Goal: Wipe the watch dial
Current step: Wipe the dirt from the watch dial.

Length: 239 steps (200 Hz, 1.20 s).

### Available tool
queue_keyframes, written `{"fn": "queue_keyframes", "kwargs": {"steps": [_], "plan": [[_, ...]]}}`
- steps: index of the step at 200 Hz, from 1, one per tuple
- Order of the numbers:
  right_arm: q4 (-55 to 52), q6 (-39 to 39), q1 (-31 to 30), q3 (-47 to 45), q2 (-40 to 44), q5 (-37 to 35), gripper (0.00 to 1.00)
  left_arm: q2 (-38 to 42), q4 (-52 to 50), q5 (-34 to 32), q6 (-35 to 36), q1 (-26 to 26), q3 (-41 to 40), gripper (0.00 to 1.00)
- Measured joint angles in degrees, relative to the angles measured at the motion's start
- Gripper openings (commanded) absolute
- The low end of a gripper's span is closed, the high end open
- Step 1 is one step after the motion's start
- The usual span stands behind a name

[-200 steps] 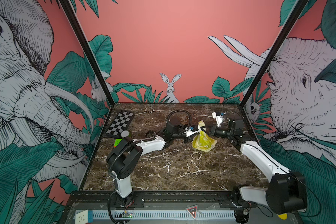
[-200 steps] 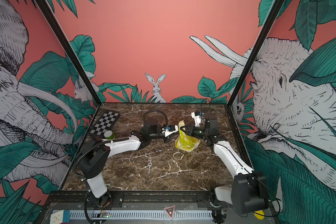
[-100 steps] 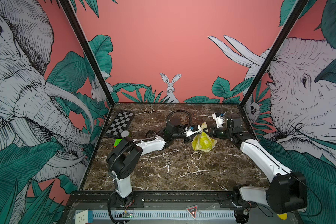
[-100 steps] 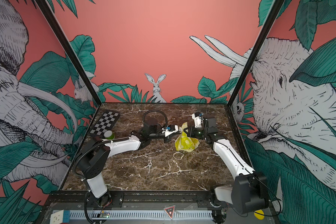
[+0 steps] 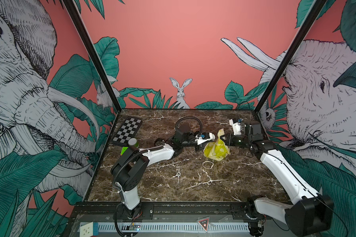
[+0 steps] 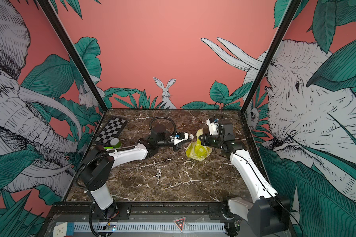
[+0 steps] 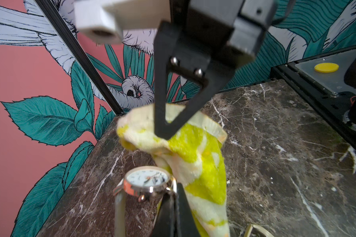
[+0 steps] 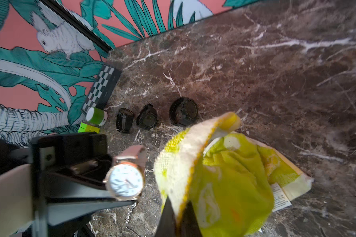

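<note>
- Nearest the front edge of the desk (image 5: 193, 188), both arm bases sit on the black rail. The left arm rises, folds at the elbow and reaches low across the marble toward the middle. The right arm slants up the right side and bends inward at the wrist.
- A thin bracelet-like band (image 5: 208, 164) lies on the desk, just in front of the cloth.
- The yellow cloth (image 5: 216, 150) hangs from the right end effector (image 5: 224, 137), whose fingers are closed on its upper corner. Its lower folds rest bunched on the desk.
- The left end effector (image 5: 211, 137) points at the right one, almost tip to tip. It is closed on the watch (image 8: 125, 180), holding it clear of the desk.
- The white dial faces mostly upward. A pale strap leaves the case, but the fingers hide most of it, so I cannot tell the line of its long axis.
- In the right wrist view a narrow gap separates the dial from the raised cloth edge.
- Farther back on the left stand three dark watches (image 8: 147, 119), a green cylinder (image 5: 132, 142) and a checkerboard (image 5: 127, 132).
</note>
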<state>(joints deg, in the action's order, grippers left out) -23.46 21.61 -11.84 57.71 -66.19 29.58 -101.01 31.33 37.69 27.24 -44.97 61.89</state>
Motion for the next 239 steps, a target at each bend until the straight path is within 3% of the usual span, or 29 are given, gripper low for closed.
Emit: {"fn": "queue_keyframes", "kwargs": {"steps": [99,239], "plan": [[-0.1,0.0,-0.5,1.2,1.7,2.8,0.0,-2.1,-2.3,1.7,0.2,0.0,3.1,0.0],[0.5,0.0,-4.4,1.3,-3.5,2.0,0.0,-3.0,-6.3,3.2,1.1,-0.6,4.7,0.0]]}}
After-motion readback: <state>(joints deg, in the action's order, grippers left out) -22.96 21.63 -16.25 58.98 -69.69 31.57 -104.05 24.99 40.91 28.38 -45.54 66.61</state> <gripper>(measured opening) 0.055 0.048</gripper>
